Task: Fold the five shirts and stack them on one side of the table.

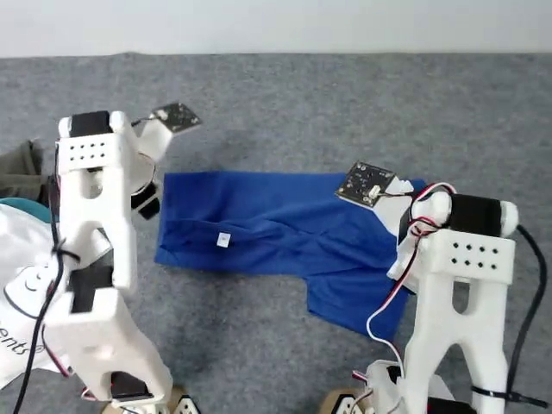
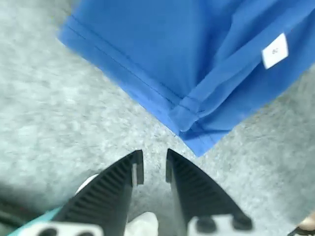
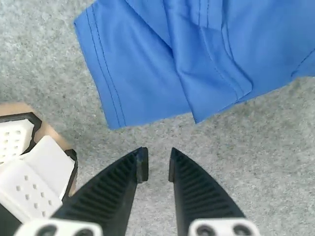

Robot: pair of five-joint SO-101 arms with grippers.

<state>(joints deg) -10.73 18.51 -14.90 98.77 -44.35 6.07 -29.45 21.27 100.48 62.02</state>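
A blue shirt lies partly folded across the middle of the grey table, with a small white label showing near its left end. My left gripper hovers over bare table just off the blue shirt's hemmed corner, fingers a narrow gap apart and holding nothing. My right gripper hangs the same way, slightly open and empty, a little short of the edge of the blue shirt at its right end. In the high view each arm stands at one end of the shirt.
A white shirt on top of a teal garment lies bunched at the left edge beneath the left arm. An olive garment lies behind it. The right arm's white base stands close to its gripper. Grey table stretches behind the blue shirt.
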